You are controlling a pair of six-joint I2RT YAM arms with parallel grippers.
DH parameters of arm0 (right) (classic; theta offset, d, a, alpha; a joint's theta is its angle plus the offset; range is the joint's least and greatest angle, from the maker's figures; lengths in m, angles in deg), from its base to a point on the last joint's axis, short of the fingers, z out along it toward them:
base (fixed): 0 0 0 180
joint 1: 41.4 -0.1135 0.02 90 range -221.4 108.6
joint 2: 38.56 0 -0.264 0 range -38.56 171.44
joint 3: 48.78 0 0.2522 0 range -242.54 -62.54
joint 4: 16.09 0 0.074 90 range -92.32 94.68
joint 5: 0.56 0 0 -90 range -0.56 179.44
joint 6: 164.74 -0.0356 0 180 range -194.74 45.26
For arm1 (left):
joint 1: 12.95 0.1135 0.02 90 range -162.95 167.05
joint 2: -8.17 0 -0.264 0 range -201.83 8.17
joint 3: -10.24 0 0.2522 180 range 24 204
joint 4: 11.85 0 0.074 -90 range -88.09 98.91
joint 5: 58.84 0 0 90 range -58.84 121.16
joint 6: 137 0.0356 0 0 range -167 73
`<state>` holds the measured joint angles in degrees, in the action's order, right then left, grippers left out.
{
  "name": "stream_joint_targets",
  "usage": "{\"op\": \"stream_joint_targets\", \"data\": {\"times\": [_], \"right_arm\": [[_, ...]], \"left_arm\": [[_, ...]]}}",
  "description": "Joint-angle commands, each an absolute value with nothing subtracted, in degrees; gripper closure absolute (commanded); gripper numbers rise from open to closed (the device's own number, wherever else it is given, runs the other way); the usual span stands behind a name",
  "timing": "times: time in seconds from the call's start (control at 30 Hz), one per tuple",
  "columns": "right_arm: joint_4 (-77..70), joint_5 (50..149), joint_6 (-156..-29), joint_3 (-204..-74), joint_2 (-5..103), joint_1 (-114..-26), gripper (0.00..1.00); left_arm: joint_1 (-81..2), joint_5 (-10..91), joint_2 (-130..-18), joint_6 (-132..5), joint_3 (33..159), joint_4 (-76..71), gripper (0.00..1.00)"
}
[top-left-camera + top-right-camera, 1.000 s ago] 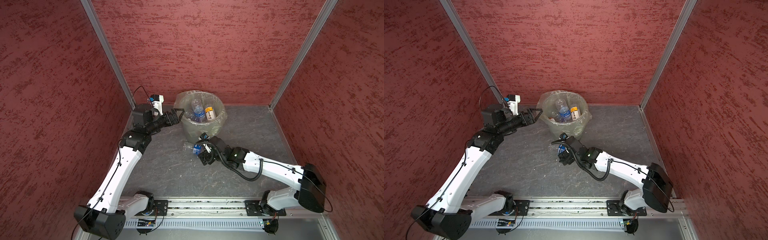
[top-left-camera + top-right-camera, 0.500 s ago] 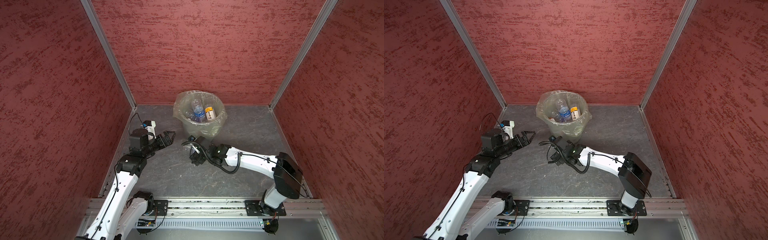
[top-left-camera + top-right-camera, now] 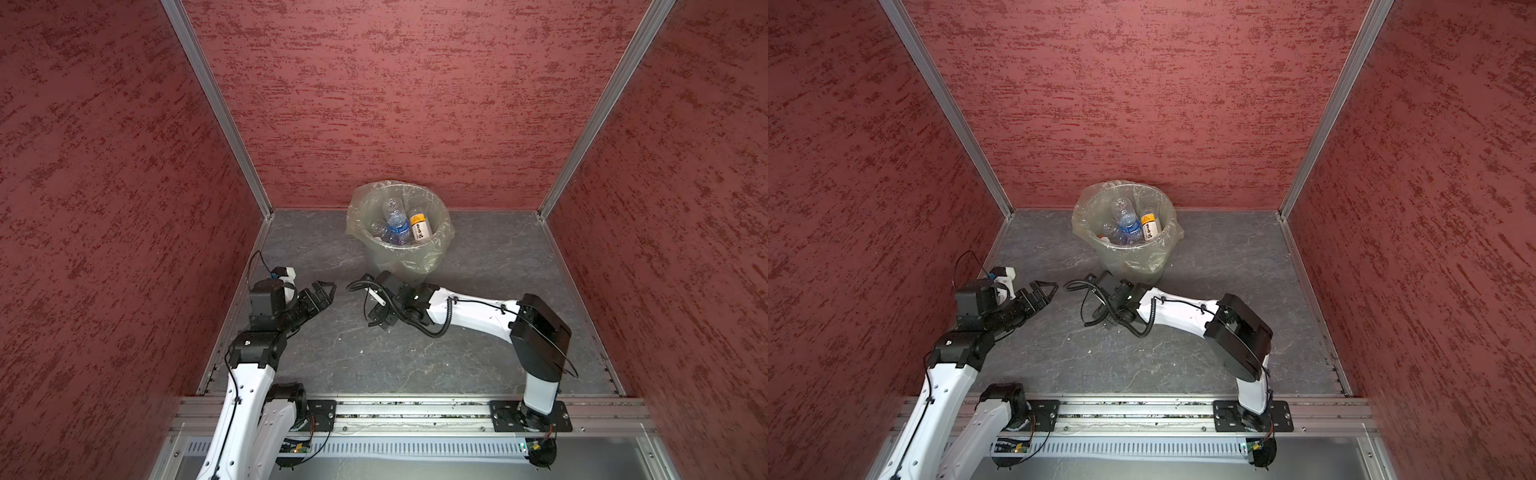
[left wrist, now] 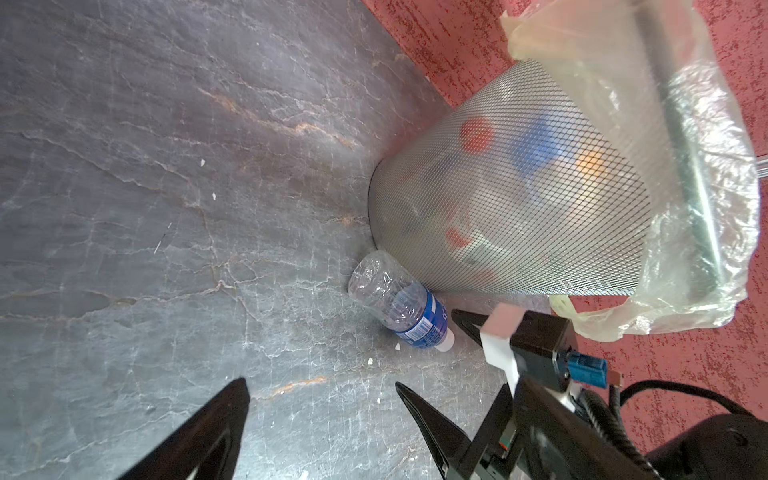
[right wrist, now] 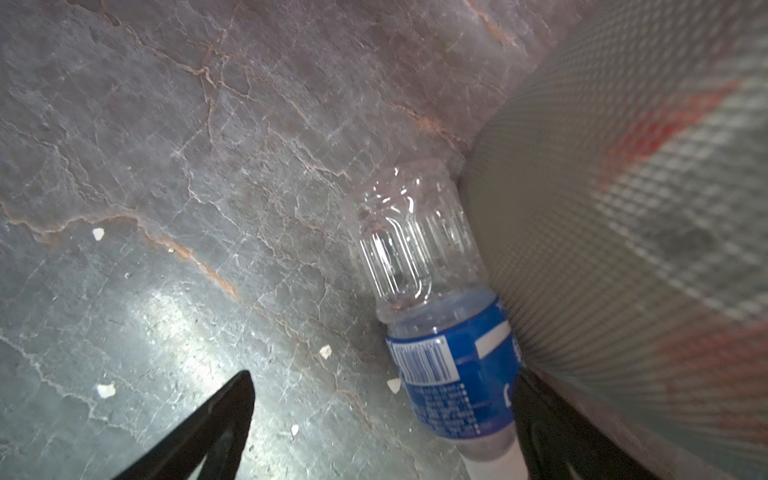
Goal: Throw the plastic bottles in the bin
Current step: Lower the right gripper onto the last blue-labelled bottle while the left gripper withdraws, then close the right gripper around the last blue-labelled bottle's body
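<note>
The bin (image 3: 432, 253) stands at the back middle, lined with a clear bag, and several plastic bottles (image 3: 397, 226) lie inside it. One more clear bottle with a blue label (image 4: 401, 309) lies on the floor against the bin's mesh wall (image 4: 519, 187). My right gripper (image 5: 384, 386) is open, and the bottle's (image 5: 436, 316) cap end lies between its fingers, close to one finger (image 5: 540, 411). In both top views that bottle is hidden under the right gripper (image 3: 371, 291). My left gripper (image 3: 326, 291) hangs open and empty to the left, apart from the bottle.
Red walls with metal corner posts (image 3: 224, 116) close the grey stone floor (image 3: 490, 266) on three sides. The bin's bag (image 4: 685, 232) hangs loosely over its rim. Small white flecks (image 5: 106, 390) dot the floor. A metal rail (image 3: 399, 415) carrying both arm bases runs along the front.
My left arm has dropped from the bin's rim and drawn back toward the front left. My right gripper has shifted left over the floor bottle, covering it in the top views.
</note>
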<state>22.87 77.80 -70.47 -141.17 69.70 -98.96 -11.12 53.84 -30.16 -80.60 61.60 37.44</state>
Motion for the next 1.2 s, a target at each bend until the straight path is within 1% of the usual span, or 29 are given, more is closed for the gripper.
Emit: {"op": "stream_joint_targets", "data": {"times": [0.0, 0.27, 0.5, 0.6, 0.83, 1.17], "right_arm": [[23.78, 78.10, -68.37, -144.07, 71.90, -99.14, 0.03], [23.71, 78.10, -67.33, -147.69, 76.26, -97.36, 0.03], [24.92, 80.09, -66.51, -150.02, 79.23, -96.77, 0.03], [25.53, 80.33, -66.56, -150.06, 79.81, -96.77, 0.03], [28.32, 85.11, -67.19, -149.83, 80.30, -96.77, 0.07], [31.27, 84.60, -68.08, -149.14, 80.69, -96.78, 0.07]], "left_arm": [[-9.84, 56.25, -29.23, -80.04, 60.93, 38.65, 0.01], [-8.44, 57.85, -29.55, -79.78, 60.39, 38.08, 0.01], [-7.89, 58.49, -29.89, -79.69, 59.79, 37.88, 0.01], [-7.72, 58.67, -29.80, -79.69, 59.60, 38.00, 0.01], [-7.67, 59.02, -30.13, -79.78, 59.41, 37.45, 0.01], [-7.59, 59.68, -30.85, -79.96, 59.48, 36.97, 0.01]]}}
